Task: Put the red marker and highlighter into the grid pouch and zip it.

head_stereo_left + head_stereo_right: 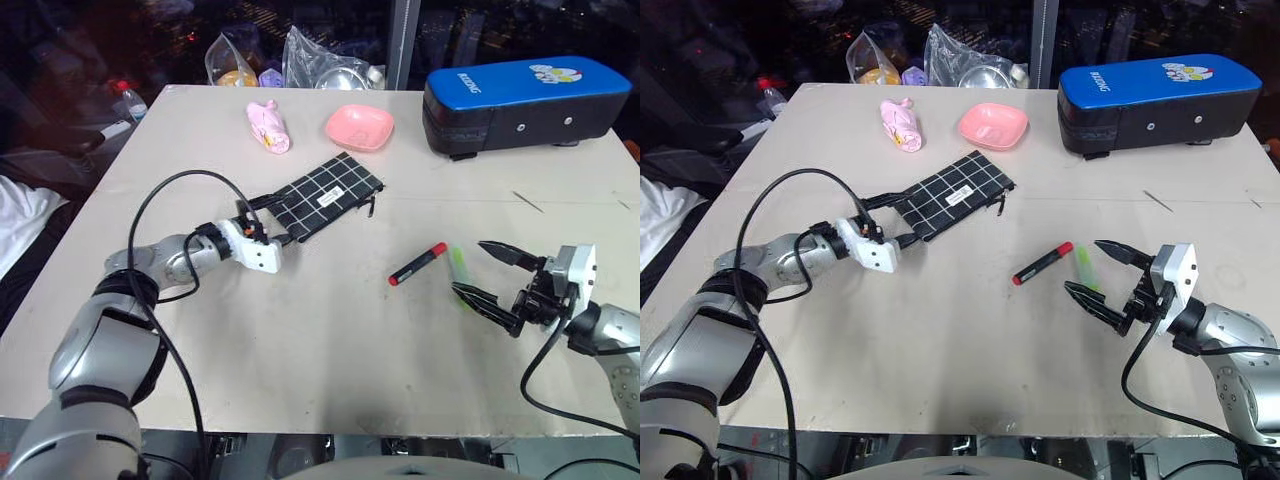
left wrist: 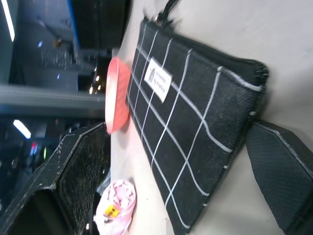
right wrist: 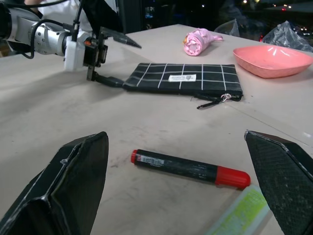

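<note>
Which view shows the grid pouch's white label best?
The left wrist view: the grid pouch fills the middle, and its label is large. The right wrist view shows the label smaller, across the table. In the eye views it is a tiny white patch.

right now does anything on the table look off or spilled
Nothing spilled or damaged. The grid pouch lies askew with its zipper cord trailing out, and the red marker and highlighter lie loose beside each other near the open right claw.
</note>
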You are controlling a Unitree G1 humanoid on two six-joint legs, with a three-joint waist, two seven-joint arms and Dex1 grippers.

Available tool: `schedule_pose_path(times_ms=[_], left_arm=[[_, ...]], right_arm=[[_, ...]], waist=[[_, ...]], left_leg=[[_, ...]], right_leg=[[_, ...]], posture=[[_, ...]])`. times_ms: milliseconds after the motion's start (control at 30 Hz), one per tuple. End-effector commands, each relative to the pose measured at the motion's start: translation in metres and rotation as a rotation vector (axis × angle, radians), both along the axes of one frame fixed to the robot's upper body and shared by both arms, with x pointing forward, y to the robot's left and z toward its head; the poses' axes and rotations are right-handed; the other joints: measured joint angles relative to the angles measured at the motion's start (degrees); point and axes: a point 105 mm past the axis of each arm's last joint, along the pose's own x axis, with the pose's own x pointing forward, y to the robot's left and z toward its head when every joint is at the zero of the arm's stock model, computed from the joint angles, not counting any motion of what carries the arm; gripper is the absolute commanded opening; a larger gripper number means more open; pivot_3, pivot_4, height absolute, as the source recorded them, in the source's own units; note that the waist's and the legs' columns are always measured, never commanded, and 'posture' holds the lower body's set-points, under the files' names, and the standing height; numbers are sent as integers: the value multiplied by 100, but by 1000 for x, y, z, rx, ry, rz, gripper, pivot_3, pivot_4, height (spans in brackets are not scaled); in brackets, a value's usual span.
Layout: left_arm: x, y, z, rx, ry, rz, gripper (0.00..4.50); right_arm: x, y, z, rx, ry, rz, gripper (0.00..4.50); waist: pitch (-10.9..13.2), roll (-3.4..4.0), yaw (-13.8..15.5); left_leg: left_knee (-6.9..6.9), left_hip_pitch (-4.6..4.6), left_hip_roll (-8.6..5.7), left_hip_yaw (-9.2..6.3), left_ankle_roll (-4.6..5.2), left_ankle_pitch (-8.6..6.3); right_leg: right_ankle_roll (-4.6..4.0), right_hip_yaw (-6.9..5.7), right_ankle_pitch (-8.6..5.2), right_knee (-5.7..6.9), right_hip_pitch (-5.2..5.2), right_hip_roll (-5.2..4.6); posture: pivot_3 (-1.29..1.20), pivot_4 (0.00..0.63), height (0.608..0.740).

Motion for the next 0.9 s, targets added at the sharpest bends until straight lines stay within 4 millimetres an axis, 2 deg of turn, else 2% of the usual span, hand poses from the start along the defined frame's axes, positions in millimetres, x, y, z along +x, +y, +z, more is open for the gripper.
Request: schedule_pose_path(times_ms=[33, 167, 400, 600, 700, 867, 900], left_arm=[[13, -10, 10, -29, -22, 30, 4443], [19, -28, 13, -41, -32, 16, 4443], [26, -38, 10, -34, -27, 35, 4443], [23, -50, 6, -56, -23, -3, 4443], [19, -54, 2, -57, -18, -32, 3723], [16, -57, 0, -54, -23, -55, 1475], [15, -58, -1, -49, -24, -63, 893]], right_arm=[[1, -2, 12, 2, -61, -16, 4500], [2, -3, 12, -1, -65, -25, 4500], [5, -9, 8, -12, -50, -75, 4500], [7, -13, 7, -11, -53, -110, 4500], [8, -12, 6, -9, -54, -114, 4500], [9, -11, 6, -7, -54, -115, 4500], [9, -11, 6, -7, -54, -114, 4500]], waist=[[0, 0, 4], [0, 0, -3], [0, -1, -13], [0, -1, 5], [0, -1, 4], [0, -1, -17], [-1, 0, -12]], left_leg=[[0, 0, -1, -1, 0, 0], [2, -1, -7, 1, 0, 0], [4, 0, -8, 0, -3, 2], [17, -1, -8, -2, -3, 2], [25, -3, -9, -2, -3, 2], [33, -5, -8, -5, -3, 2], [35, 0, -8, -6, -3, 2]], right_leg=[[0, 0, 0, 0, 0, 0], [1, 0, 0, 1, 1, 0], [1, 1, 0, 5, 0, 2], [1, 0, 0, 15, 1, 0], [2, 0, 0, 18, 1, -1], [2, 1, -1, 31, 0, 1], [2, 3, -1, 37, 0, 1]], posture=[[0, 150, 740], [0, 150, 740], [0, 150, 740], [0, 150, 740], [0, 150, 740], [0, 150, 740], [0, 150, 740]])
